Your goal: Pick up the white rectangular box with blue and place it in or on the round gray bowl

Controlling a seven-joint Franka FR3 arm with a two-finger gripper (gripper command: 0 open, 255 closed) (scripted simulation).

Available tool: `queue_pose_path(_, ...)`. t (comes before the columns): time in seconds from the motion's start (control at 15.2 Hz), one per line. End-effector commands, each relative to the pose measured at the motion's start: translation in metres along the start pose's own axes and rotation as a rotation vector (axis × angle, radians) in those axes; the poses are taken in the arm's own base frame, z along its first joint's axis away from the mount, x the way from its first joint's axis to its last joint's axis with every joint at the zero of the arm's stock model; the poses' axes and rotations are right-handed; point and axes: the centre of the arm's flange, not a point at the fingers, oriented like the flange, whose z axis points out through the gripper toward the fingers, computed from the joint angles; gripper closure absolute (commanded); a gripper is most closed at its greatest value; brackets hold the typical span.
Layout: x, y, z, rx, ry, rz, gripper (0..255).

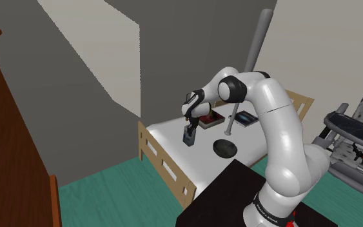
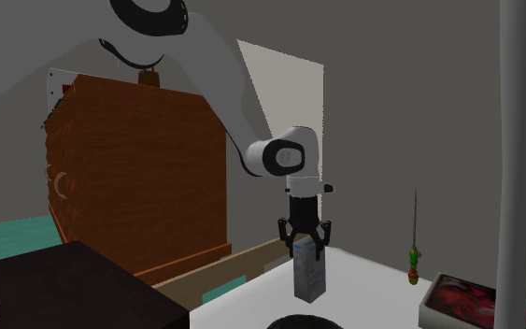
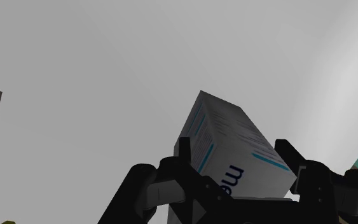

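The white rectangular box with blue lines (image 3: 225, 133) stands upright on the white mattress of a bed; it is seen from the side in the shoulder view (image 1: 189, 138) and in the second exterior view (image 2: 309, 278). My black gripper (image 3: 234, 149) comes down over its top end, one finger against each side, shut on it (image 2: 305, 245) (image 1: 188, 131). I cannot tell whether the box's base still touches the mattress. The round dark grey bowl (image 1: 225, 148) sits on the mattress nearer the stand, a short way from the box, and its rim shows at the second exterior view's lower edge (image 2: 293, 322).
A flat box with a red picture (image 1: 210, 120) (image 2: 462, 299) and a flat dark-blue item (image 1: 245, 118) lie behind the bowl. A grey pole (image 1: 233, 119) rises from the bed. The bed has a wooden rail (image 1: 157, 155). A brown dresser (image 2: 139, 168) and a grey baby seat (image 1: 357, 142) flank it.
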Motion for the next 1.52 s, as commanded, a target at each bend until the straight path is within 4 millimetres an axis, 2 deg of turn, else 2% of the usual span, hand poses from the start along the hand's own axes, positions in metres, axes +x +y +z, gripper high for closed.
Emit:
queue_pose_path(0.0, 0.0, 0.0, 0.0, 0.0, 0.0, 0.0, 255)
queue_pose_path(0.33, 0.0, 0.0, 0.0, 0.0, 0.0, 0.0, 255)
queue_pose_path(1.45, -0.003, 0.004, -0.089, 0.0, 0.0, 0.0, 255)
